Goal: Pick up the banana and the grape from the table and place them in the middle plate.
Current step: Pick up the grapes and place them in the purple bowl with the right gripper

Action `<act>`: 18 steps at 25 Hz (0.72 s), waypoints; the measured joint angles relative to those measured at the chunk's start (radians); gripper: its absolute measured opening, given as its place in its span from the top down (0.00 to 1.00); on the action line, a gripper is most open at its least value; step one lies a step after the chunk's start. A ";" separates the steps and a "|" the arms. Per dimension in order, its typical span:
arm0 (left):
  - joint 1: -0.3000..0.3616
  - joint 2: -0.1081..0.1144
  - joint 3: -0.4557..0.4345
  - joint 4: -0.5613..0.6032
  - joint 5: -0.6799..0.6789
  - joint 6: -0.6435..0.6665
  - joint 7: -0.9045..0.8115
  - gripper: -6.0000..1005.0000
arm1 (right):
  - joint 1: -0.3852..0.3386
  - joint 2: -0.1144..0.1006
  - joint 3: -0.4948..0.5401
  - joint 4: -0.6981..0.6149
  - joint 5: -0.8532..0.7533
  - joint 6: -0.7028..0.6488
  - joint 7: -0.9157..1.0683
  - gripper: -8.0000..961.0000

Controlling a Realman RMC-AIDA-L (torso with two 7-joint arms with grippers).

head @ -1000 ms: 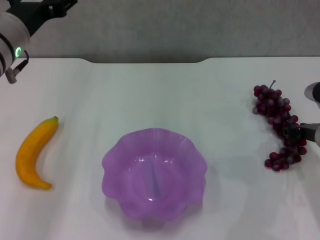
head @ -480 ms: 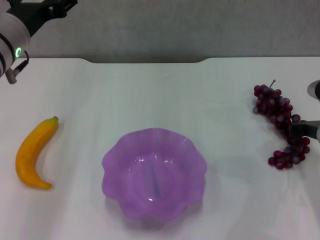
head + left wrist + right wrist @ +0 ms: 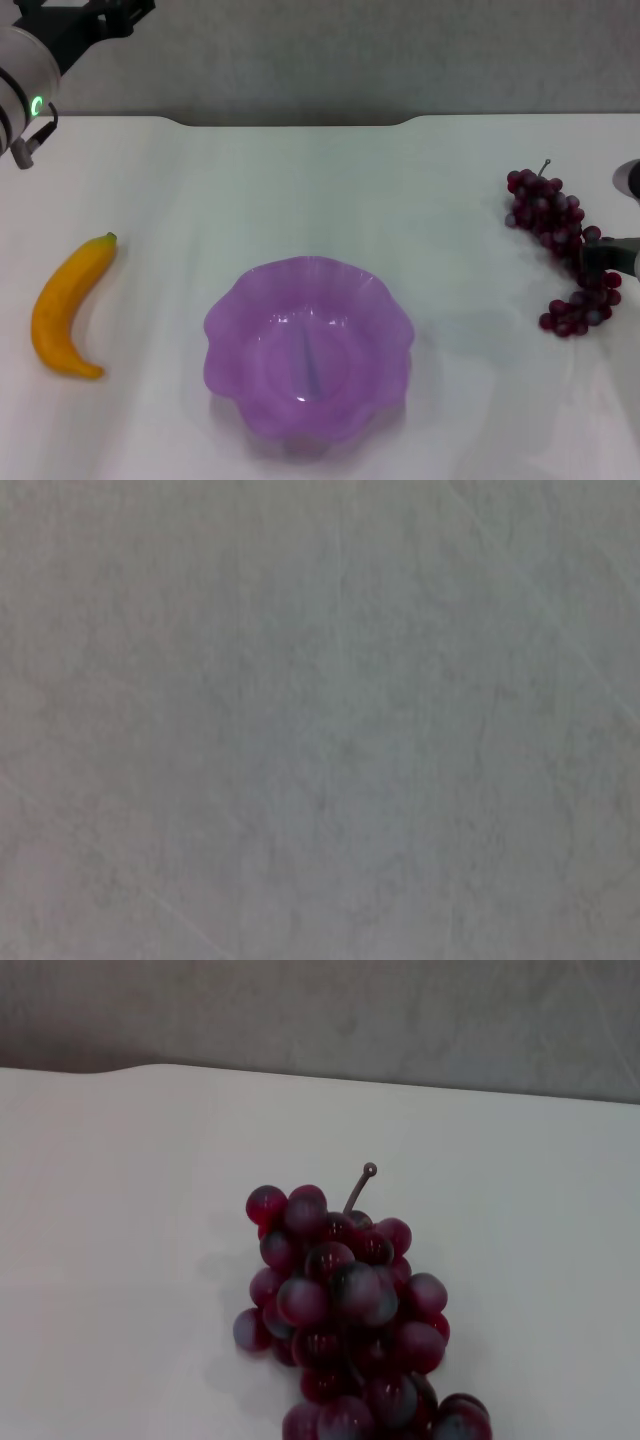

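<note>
Sitting mid-table, near the front edge, the middle plate [image 3: 308, 347] holds nothing; the banana [image 3: 68, 306] lies well to its left on the table [image 3: 300, 190], the grape [image 3: 562, 252] well to its right. The right gripper [image 3: 607, 262] comes in from the right edge with a dark finger against the lower part of the bunch, but whether it's clamped on it I can't tell. The left arm [image 3: 40, 55] is parked high at the far-left corner, gripper in sight.

The table [image 3: 300, 190] carries the banana [image 3: 68, 305], middle plate [image 3: 308, 345] and grape [image 3: 560, 250].
</note>
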 joint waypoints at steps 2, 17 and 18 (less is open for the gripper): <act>0.000 0.000 0.000 -0.003 0.000 0.000 0.000 0.20 | 0.000 -0.001 0.000 -0.006 0.003 0.001 -0.006 0.82; -0.001 0.000 0.000 -0.027 0.000 0.001 0.000 0.20 | 0.001 0.000 -0.011 -0.119 0.004 0.015 -0.006 0.83; -0.002 0.000 0.000 -0.029 0.000 0.002 0.000 0.20 | -0.001 0.000 -0.015 -0.129 0.004 0.017 -0.006 0.83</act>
